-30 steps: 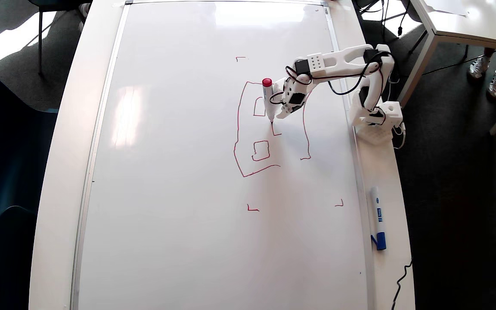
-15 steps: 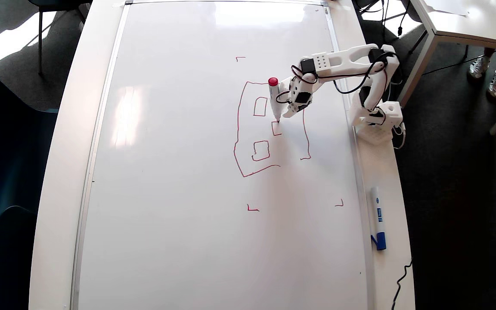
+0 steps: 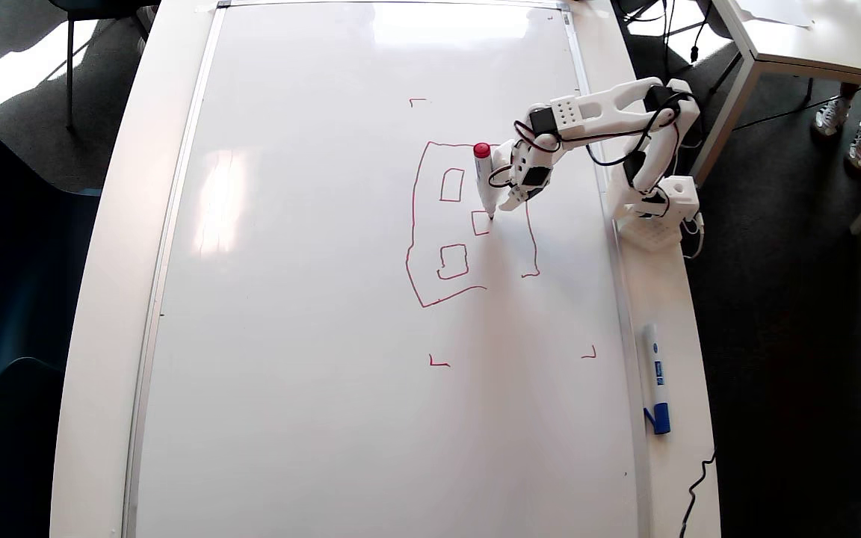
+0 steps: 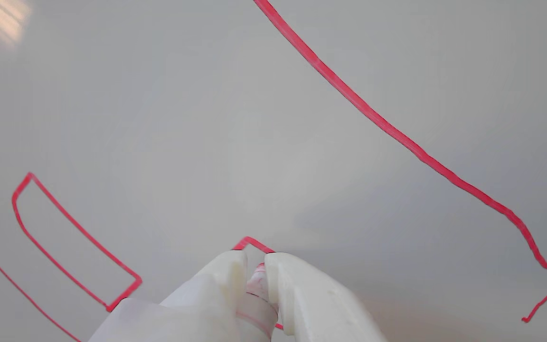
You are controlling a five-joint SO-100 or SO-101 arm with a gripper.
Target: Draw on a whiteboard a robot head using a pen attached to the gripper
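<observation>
The whiteboard [image 3: 311, 299] fills the table in the overhead view. The robot head [image 3: 409, 246] is a wobbly red outline, open at its lower right, with three small squares inside. My gripper [image 3: 500, 196] is shut on the pen [image 3: 484, 179], a white barrel with a red end. The pen's tip touches the board at the right top corner of the middle square [image 3: 481, 223]. In the wrist view my gripper [image 4: 255, 259] clamps the pen [image 4: 257, 285], and that square's corner [image 4: 249, 243] shows just beyond the fingers [image 4: 297, 289]. A long red line [image 4: 397, 135] crosses the view on the right.
The arm's base [image 3: 655, 209] is clamped at the board's right edge. A white marker with a blue cap [image 3: 656, 377] lies on the table rim below it. Small red corner marks [image 3: 438, 362] sit around the drawing. Another table [image 3: 812, 37] stands at top right.
The pen has moved right and slightly down with the arm drawing back toward its base. The middle square has gained its top side and is still open on its right.
</observation>
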